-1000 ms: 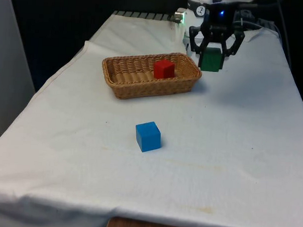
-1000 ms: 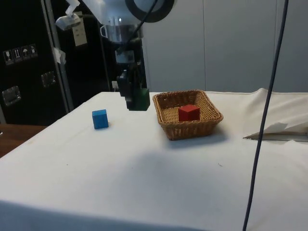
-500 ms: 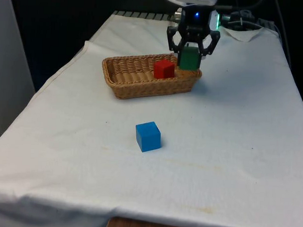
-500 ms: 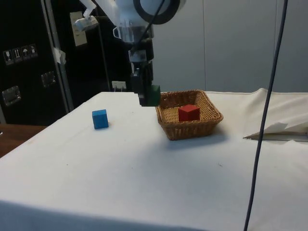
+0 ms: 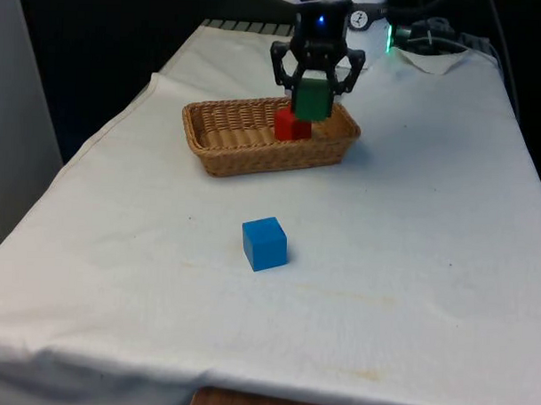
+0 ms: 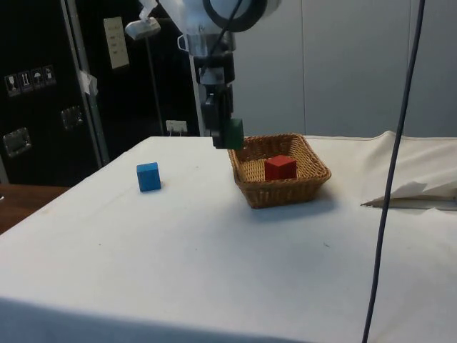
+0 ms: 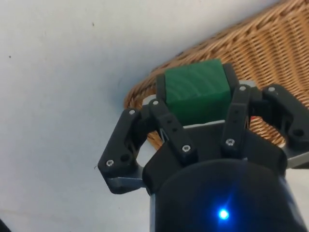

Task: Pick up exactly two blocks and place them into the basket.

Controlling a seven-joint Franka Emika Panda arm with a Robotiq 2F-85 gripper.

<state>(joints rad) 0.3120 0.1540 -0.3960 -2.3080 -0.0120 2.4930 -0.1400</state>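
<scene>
My gripper point(image 5: 313, 96) is shut on a green block point(image 5: 312, 98), holding it in the air over the woven basket point(image 5: 228, 139), near the basket's end on the front view's right. From the side, the green block point(image 6: 232, 133) hangs in the gripper point(image 6: 230, 136) above the basket's point(image 6: 285, 189) nearer corner. A red block point(image 5: 289, 128) lies inside the basket, partly behind the green one; it shows clearly in the side view as the red block point(image 6: 280, 167). Close up, the green block point(image 7: 195, 90) sits between the fingers point(image 7: 160, 118) over the basket rim point(image 7: 231, 46). A blue block point(image 5: 265, 243) rests on the cloth.
The blue block point(image 6: 148, 176) stands alone on the white cloth point(image 5: 411, 261), well in front of the basket. A black cable point(image 6: 389, 171) hangs down at the side view's right, and a fold of cloth point(image 6: 414, 193) lies beyond the basket.
The gripper has carried the green block toward the front view's left, from beside the basket to above it. Basket, red block and blue block have stayed put.
</scene>
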